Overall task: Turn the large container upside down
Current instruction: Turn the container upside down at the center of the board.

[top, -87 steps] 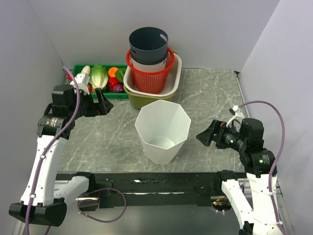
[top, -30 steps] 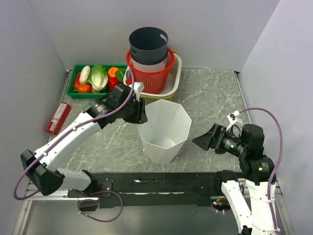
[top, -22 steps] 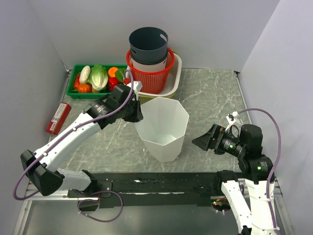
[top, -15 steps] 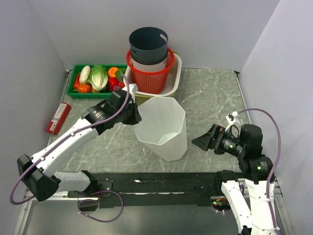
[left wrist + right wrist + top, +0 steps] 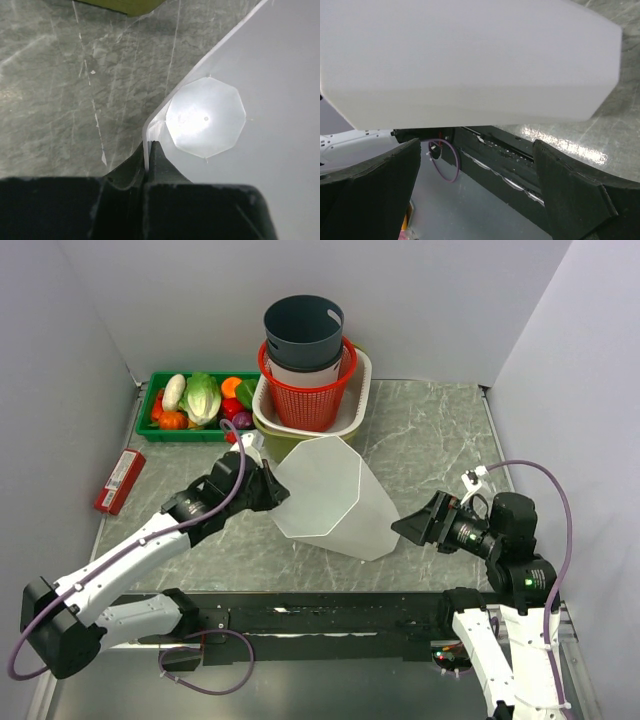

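Observation:
The large white container leans far over on the marble table, its mouth turned left and its base toward the right. My left gripper is shut on the rim at the mouth's left side. In the left wrist view the rim wall sits pinched between the two black fingers of the left gripper, and I look down inside to the bottom. My right gripper stands open just right of the container's base, not touching it. In the right wrist view the white wall fills the top, above the right gripper.
At the back stands a stack: a dark grey bucket in a red basket inside cream and olive tubs. A green tray of vegetables sits back left. A red box lies on the table near its left edge.
The left gripper closed on the rim and moved down and toward the near side, tipping the container from upright to leaning with its mouth to the left. The right gripper barely moved.

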`<action>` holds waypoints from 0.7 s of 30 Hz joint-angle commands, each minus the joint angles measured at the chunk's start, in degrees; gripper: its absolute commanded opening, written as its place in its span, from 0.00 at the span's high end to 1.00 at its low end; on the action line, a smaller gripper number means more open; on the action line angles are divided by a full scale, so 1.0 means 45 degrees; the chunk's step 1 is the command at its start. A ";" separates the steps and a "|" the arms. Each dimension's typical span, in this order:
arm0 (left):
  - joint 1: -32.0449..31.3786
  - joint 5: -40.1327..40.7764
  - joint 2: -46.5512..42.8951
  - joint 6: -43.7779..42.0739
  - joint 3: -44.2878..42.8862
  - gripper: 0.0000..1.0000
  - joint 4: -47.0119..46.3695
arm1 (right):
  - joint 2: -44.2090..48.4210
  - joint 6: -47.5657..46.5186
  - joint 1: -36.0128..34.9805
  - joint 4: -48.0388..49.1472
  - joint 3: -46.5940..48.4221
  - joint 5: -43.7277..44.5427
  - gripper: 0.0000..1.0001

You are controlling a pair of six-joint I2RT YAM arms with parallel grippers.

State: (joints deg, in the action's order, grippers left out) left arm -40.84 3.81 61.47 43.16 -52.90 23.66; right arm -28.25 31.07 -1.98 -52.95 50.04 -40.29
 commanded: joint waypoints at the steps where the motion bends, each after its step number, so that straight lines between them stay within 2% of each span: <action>1: -0.0026 0.0246 0.0323 0.0467 0.1032 0.99 -0.0510 | -0.0147 0.0282 0.0029 0.1023 0.0579 -0.0557 0.02; 5: 0.0110 -0.0007 0.0732 0.0800 0.1638 0.99 -0.1155 | -0.0518 0.0245 -0.0068 0.1415 0.0695 -0.0676 0.03; 10: 0.0266 -0.0182 0.1027 0.1073 0.2400 0.99 -0.1682 | -0.1416 -0.0186 -0.0477 0.1083 0.1203 0.0182 0.03; 13: 0.0384 -0.0418 0.1163 0.1113 0.2849 0.99 -0.2074 | -0.1924 -0.0166 -0.1413 0.1122 0.1321 0.1330 0.03; 17: 0.0540 -0.0515 0.1573 0.0996 0.3337 0.99 -0.2386 | -0.2666 0.0417 -0.3616 0.1550 0.1360 0.2858 0.02; 21: 0.0579 -0.0594 0.2003 0.1073 0.3981 0.99 -0.2815 | -0.3212 0.0869 -0.4675 0.2293 0.1262 0.3893 0.02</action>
State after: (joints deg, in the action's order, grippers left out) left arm -38.30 -0.58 66.85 53.17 -39.72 2.96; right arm -40.86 32.80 -18.96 -47.97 53.69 -30.46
